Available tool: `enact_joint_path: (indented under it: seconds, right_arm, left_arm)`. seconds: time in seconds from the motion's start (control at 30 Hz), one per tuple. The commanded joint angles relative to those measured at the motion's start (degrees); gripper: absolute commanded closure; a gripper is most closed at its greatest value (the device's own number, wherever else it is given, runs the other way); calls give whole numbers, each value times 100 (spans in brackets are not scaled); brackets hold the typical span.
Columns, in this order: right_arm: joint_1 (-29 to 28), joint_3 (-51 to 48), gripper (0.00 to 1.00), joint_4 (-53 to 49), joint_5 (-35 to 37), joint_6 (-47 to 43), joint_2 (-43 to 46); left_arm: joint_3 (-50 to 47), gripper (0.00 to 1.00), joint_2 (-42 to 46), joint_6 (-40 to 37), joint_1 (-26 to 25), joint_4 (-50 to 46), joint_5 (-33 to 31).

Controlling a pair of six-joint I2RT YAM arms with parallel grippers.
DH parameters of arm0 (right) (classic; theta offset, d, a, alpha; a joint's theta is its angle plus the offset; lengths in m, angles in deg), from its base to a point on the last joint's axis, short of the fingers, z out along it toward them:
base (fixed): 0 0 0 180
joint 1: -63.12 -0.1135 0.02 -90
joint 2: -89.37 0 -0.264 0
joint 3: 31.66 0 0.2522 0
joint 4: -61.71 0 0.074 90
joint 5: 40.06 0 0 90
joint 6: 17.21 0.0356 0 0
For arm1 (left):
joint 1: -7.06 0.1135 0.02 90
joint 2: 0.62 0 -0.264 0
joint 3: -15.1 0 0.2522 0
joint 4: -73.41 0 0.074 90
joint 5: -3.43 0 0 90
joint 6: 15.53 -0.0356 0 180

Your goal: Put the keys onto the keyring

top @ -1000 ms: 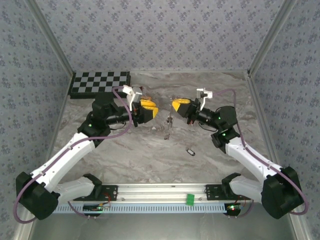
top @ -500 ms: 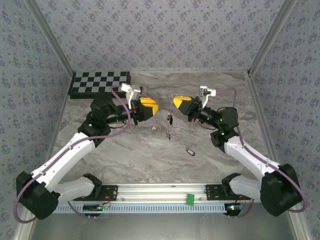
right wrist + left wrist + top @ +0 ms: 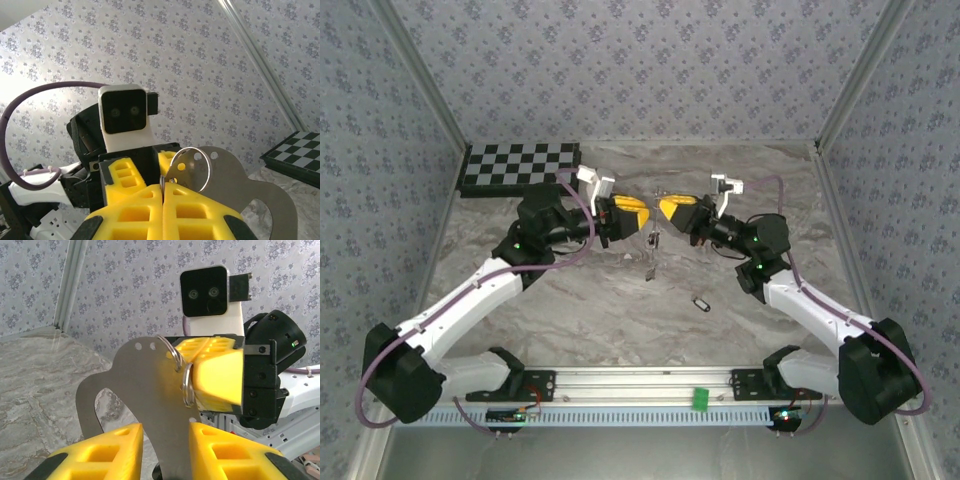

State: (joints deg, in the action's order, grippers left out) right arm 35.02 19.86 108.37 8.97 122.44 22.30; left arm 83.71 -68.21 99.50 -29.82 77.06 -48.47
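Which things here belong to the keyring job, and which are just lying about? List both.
Job:
- keyring
- metal plate
- dangling keys
- loose key

Lying about:
- checkerboard
- green block

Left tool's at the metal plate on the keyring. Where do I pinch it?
Across the side edges of the metal plate, at its plain lower stem, head-on, opposite the right tool. The keyring crowds the holed upper corner, so the left tool should stay below it.

The keyring sits between left hand and right hand, keys hanging below it.
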Motion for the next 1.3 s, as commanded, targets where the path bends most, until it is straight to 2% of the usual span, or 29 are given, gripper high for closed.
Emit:
enact_joint_path:
  seconds: [0.0, 0.3, 0.63, 0.83, 1.13, 1.27]
  right_arm:
    - [-85, 242, 100, -137, -103, -337, 127]
    - [-174, 239, 100, -620, -103, -730, 313]
    - [-170, 237, 100, -701, -141, -789, 387]
    - [-169, 241, 100, -732, -157, -806, 430]
    - [-214, 284, 100, -765, -275, -808, 336]
    - [-220, 268, 100, -760, -314, -812, 308]
  left_arm:
    - [390, 71, -38, -16, -45, 207, 73]
    - [502, 72, -58, -107, -111, 142, 161]
    - [671, 77, -96, -643, -139, -610, 190]
    - [694, 76, -79, -866, -143, -940, 71]
    - [702, 78, -53, -885, -143, -886, 145]
    - [694, 87, -2, -921, -139, -923, 128]
